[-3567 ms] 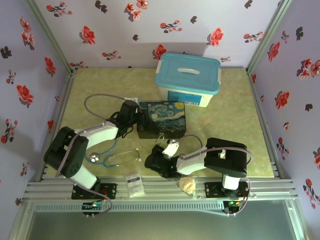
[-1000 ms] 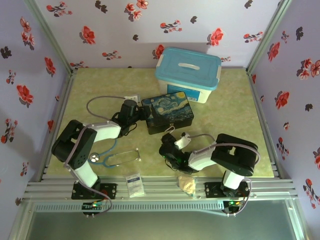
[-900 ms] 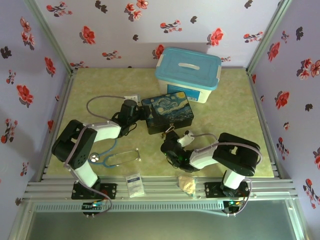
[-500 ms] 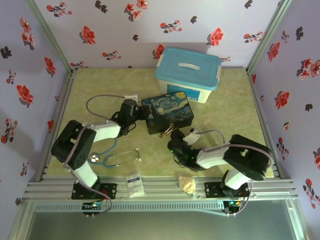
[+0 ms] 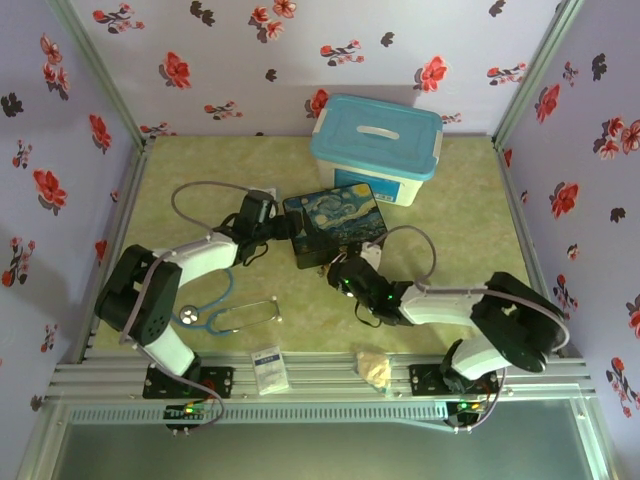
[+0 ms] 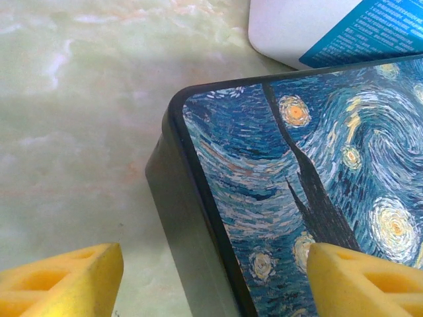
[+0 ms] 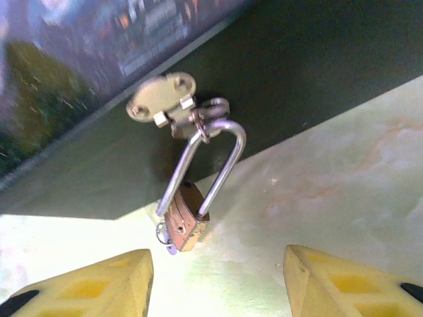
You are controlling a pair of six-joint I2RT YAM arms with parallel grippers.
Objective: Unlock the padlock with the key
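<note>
The padlock [image 7: 187,224] is seen just left of centre in the right wrist view. It is a small brass-gold lock with a square body and a thin silver U-shaped shackle [image 7: 221,155]. The shackle is looped through the hasp [image 7: 162,104] on the dark side wall of the tin [image 7: 297,79], and only its right leg is seen entering the body. The body is hung below the hasp, tilted down and to the left, low over the pale green table [image 7: 330,191]. A thin wire ring [image 7: 160,232] is seen at the body's lower left edge; whether the key is there cannot be told.
</note>
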